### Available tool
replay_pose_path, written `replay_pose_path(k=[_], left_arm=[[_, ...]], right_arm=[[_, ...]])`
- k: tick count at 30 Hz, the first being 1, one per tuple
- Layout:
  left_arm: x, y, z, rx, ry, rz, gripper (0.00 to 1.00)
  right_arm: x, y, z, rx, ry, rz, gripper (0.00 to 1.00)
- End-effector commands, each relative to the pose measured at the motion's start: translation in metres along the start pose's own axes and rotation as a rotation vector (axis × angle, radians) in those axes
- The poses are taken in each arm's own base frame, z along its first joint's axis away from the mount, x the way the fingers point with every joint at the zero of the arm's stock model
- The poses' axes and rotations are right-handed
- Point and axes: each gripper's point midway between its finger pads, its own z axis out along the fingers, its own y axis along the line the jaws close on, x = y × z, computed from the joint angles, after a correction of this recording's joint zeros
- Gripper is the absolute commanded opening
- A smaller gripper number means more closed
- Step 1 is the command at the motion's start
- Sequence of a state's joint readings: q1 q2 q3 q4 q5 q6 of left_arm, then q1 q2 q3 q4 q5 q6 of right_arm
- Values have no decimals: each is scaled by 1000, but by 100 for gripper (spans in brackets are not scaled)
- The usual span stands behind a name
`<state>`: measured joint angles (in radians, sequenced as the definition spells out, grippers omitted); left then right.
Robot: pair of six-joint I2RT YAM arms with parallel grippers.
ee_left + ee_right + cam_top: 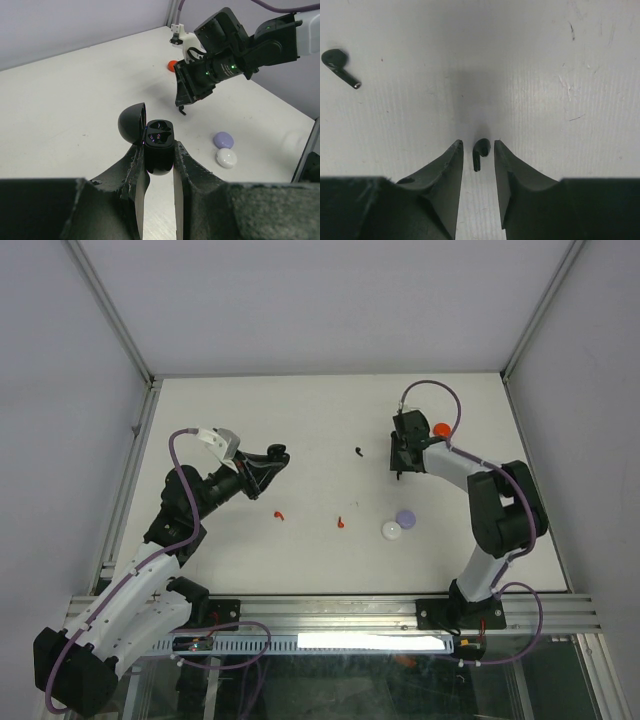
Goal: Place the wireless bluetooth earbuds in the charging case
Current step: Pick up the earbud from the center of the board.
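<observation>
My left gripper [159, 150] is shut on a black charging case [159, 145], held upright above the table with its lid [132, 122] swung open to the left. Both sockets look empty. In the top view this case [272, 455] is left of centre. My right gripper [477, 147] points down at the far right of the table, open. A black earbud [480, 150] lies between its fingertips with a gap on its left side. A second black earbud [340, 67] lies loose to the left [358, 451]. Two red earbuds [279, 514] [341, 523] lie nearer the front.
A lilac round case [405, 517] and a white round case [392, 531] sit side by side, shut, at the front right. A red case [441, 428] lies behind the right gripper. Metal frame rails border the white table [300, 420].
</observation>
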<state>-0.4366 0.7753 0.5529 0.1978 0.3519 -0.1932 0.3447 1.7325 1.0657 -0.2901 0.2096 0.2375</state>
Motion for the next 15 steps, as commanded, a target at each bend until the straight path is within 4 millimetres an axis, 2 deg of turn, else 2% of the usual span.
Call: replay_pose_path(k=[1, 8, 15], left_arm=[[-27, -9, 0, 49, -68, 57, 0], [-28, -12, -1, 62, -68, 61, 0], [-27, -13, 0, 74, -62, 65, 0]], right_arm=[[-10, -3, 5, 35, -15, 42, 33], [2, -1, 13, 35, 41, 37, 26], [17, 0, 16, 35, 112, 17, 24]])
